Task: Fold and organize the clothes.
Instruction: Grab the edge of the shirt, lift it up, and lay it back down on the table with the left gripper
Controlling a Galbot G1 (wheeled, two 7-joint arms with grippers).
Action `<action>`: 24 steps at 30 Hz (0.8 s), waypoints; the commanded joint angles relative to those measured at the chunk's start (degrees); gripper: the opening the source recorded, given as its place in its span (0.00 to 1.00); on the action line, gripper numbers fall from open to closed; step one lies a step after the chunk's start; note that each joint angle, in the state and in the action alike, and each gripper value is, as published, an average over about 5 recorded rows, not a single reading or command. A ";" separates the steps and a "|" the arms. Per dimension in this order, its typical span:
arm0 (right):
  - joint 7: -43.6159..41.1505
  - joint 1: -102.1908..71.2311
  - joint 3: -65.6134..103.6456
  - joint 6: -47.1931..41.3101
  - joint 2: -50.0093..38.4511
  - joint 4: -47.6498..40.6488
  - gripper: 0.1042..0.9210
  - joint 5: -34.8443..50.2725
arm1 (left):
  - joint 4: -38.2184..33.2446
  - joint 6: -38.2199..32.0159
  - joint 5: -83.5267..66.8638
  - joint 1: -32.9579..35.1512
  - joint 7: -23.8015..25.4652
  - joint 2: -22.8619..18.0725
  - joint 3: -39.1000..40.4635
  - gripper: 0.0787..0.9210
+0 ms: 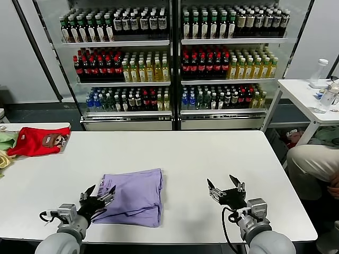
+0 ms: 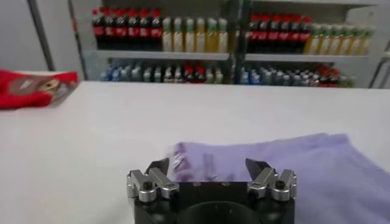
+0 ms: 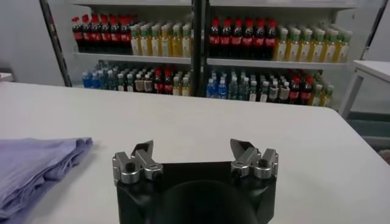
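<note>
The left end effector (image 1: 98, 198) hovers with its fingers spread and nothing between them, at the left edge of the lavender T-shirt (image 1: 135, 196); in the left wrist view the right fingertip is over the cloth and the left one just off its left edge, and whether they touch it cannot be told. The right end effector (image 1: 226, 189) is likewise spread and empty, well apart from the garment to its left, over bare worktop (image 1: 212, 159).

The T-shirt lies near the front of the worktop, left of centre, already gathered into a compact, roughly rectangular stack of several layers. No sleeves stick out and some of the print shows at the left edge. Its edges are a little uneven, with the lower layers showing along the near-left side.

Judging from this, the folding looks largely done. What may remain is a final tidy or squaring of the stack, or moving it to a resting place, perhaps toward the red garment (image 1: 37, 141) and the green and yellow garments (image 1: 6, 143) at the far-left edge. A person (image 1: 312, 164) sits off to the right beside the worktop.
</note>
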 commanded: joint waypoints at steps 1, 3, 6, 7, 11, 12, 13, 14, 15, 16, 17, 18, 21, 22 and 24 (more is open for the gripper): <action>0.08 -0.88 0.11 0.00 0.48 0.73 0.88 -0.82 | 4.97 1.24 -9.32 0.45 -0.73 1.56 -4.17 0.88; 0.10 -1.04 0.17 0.00 0.58 0.79 0.88 -1.10 | 5.42 1.28 -10.23 0.06 -0.39 1.93 -3.99 0.88; 0.12 -1.17 0.28 0.00 0.59 0.87 0.88 -1.26 | 5.33 1.46 -10.60 -0.02 0.15 2.06 -3.49 0.88; 0.12 -1.17 0.32 0.00 0.56 0.87 0.88 -1.26 | 5.27 1.54 -10.59 -0.03 0.25 2.03 -3.33 0.88; 0.12 -1.04 0.33 0.00 0.43 0.73 0.88 -1.26 | 5.27 1.78 -10.67 -0.10 0.75 1.67 -2.95 0.88; 0.11 -1.00 0.30 0.00 0.40 0.71 0.88 -1.25 | 5.29 1.76 -10.81 -0.08 0.92 1.57 -2.92 0.88; 0.11 -0.97 0.26 0.00 0.38 0.71 0.88 -1.25 | 5.31 1.69 -10.99 -0.06 1.13 1.50 -2.94 0.88; 0.10 -0.94 0.23 0.00 0.35 0.71 0.88 -1.24 | 5.35 1.63 -11.24 -0.05 1.32 1.45 -3.01 0.88; 0.10 -0.90 0.19 0.00 0.30 0.71 0.88 -1.23 | 5.39 1.60 -11.56 -0.06 1.52 1.41 -3.12 0.87; 0.09 -0.87 0.18 0.00 0.26 0.71 0.88 -1.23 | 5.45 1.59 -11.93 -0.07 1.75 1.40 -3.24 0.85; 0.07 -0.85 0.19 0.00 0.20 0.72 0.88 -1.22 | 5.51 1.58 -12.30 -0.09 1.99 1.40 -3.36 0.82; 0.05 -0.85 0.21 0.01 0.14 0.74 0.88 -1.20 | 5.58 1.58 -12.66 -0.11 2.28 1.39 -3.47 0.80; -0.02 -0.91 0.37 0.01 -0.05 0.85 0.88 -1.13 | 5.74 1.66 -13.45 -0.17 2.95 1.21 -3.58 0.69; -0.04 -0.93 0.43 0.01 -0.12 0.89 0.88 -1.10 | 5.79 1.73 -13.56 -0.18 3.19 1.10 -3.57 0.66; -0.09 -0.92 0.56 0.01 -0.27 0.93 0.88 -1.01 | 5.91 1.92 -13.63 -0.16 3.62 0.83 -3.49 0.59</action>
